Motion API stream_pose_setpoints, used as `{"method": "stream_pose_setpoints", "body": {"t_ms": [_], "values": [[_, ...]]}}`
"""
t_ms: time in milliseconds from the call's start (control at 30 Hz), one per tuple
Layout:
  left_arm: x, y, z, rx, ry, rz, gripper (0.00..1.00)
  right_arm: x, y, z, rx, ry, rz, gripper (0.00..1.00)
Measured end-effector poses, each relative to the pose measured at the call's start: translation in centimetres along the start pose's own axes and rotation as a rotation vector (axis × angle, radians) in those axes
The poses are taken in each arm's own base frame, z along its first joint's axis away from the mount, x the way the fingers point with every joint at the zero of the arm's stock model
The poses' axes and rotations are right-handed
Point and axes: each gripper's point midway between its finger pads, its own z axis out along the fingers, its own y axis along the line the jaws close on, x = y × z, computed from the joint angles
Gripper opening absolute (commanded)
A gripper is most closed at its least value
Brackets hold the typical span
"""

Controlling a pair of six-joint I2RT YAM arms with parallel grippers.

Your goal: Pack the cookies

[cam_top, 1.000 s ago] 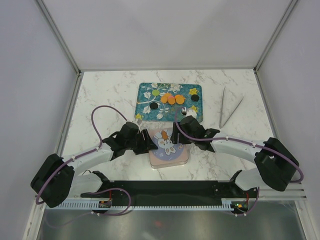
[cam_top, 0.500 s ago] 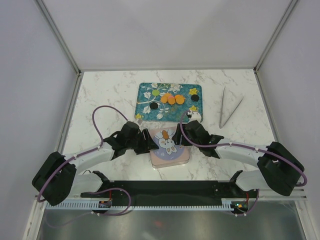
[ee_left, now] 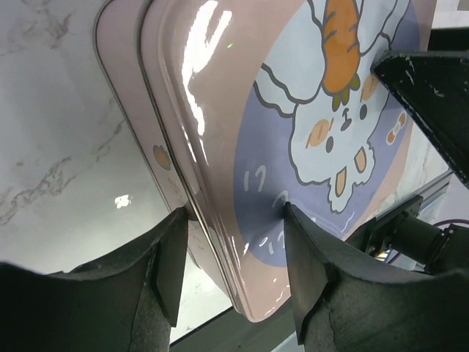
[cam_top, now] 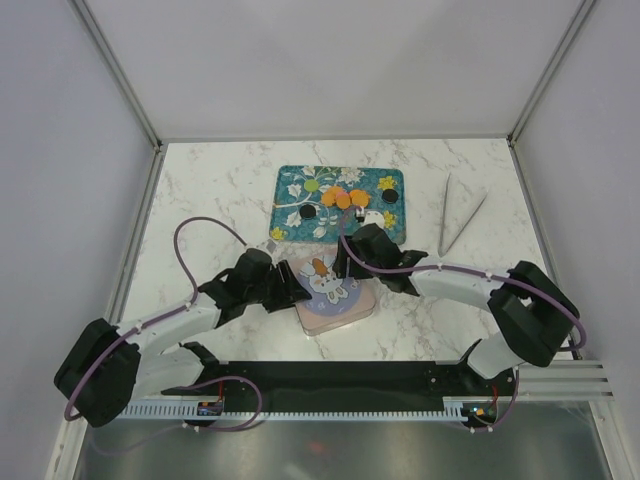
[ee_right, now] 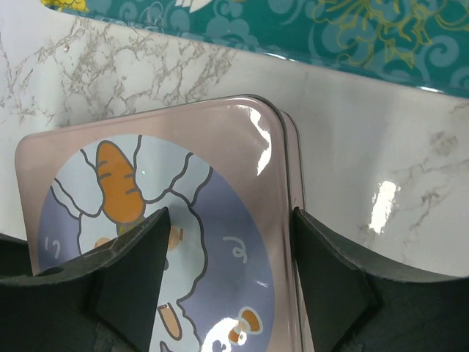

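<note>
the marble worktop [cam_top: 220, 190] carried everything. at its far middle lay the teal tray [cam_top: 330, 172], its long side running left to right. nearer the arms sat the pink tin [cam_top: 345, 318]. its rabbit lid [cam_top: 330, 285] sat on it a little askew, so a strip of the tin's rim showed beside the lid's edge in both wrist views. a pair of tongs [cam_top: 455, 215] lay well to the right of the tray.

the left claw [cam_top: 297, 285] met the lid from its left side, and the right claw [cam_top: 347, 262] met it at its far right corner. each had its jaws spread with part of the lid between them, one finger over the printed top and the other at the edge. whether either was clamped on the lid or only straddling it, i could not tell.

the cookies [cam_top: 343, 199] all lay on the tray, beyond the tin and away from the arms. three orange ones sat close together in a row near the tray's middle, with a green one to their left and a black one on either side. none was in the tin. from both claws they lay ahead, past the lid. the right claw was the nearer, just short of the tray's near rim, and the left claw was farther back and to the left. the orange row's long axis ran left to right, along the tray's long side. each cookie was a flat round disc lying face up, so it pointed no particular way and could likely be taken from any side. in my judgement the lid had to come off first.
</note>
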Motion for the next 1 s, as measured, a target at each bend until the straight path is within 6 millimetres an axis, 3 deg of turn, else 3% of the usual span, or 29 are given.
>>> {"method": "stream_pose_setpoints", "body": {"t_ms": [33, 167, 267, 433, 700, 1000], "values": [[0.0, 0.1, -0.2, -0.003, -0.004, -0.001, 0.26, -0.2, 0.3, 0.3, -0.001, 0.007, -0.007, 0.74], [0.0, 0.6, -1.0, -0.029, -0.018, -0.001, 0.61, -0.7, 1.5, 1.4, -0.022, 0.036, -0.04, 0.77], [0.1, 1.2, -1.8, -0.054, -0.029, 0.014, 0.69, -0.6, 2.6, 2.0, -0.06, 0.063, -0.059, 0.77], [-0.4, 1.9, -3.7, -0.103, -0.075, 0.054, 0.75, 0.0, 4.1, 2.4, -0.117, 0.103, -0.081, 0.78], [-4.3, 0.6, -7.1, -0.139, -0.23, 0.09, 0.84, 0.3, 4.3, 2.2, -0.146, 0.131, -0.09, 0.81], [-7.1, -2.1, -9.3, -0.125, -0.291, 0.142, 0.84, 0.8, 2.9, -0.7, -0.125, 0.201, -0.126, 0.89]]}}
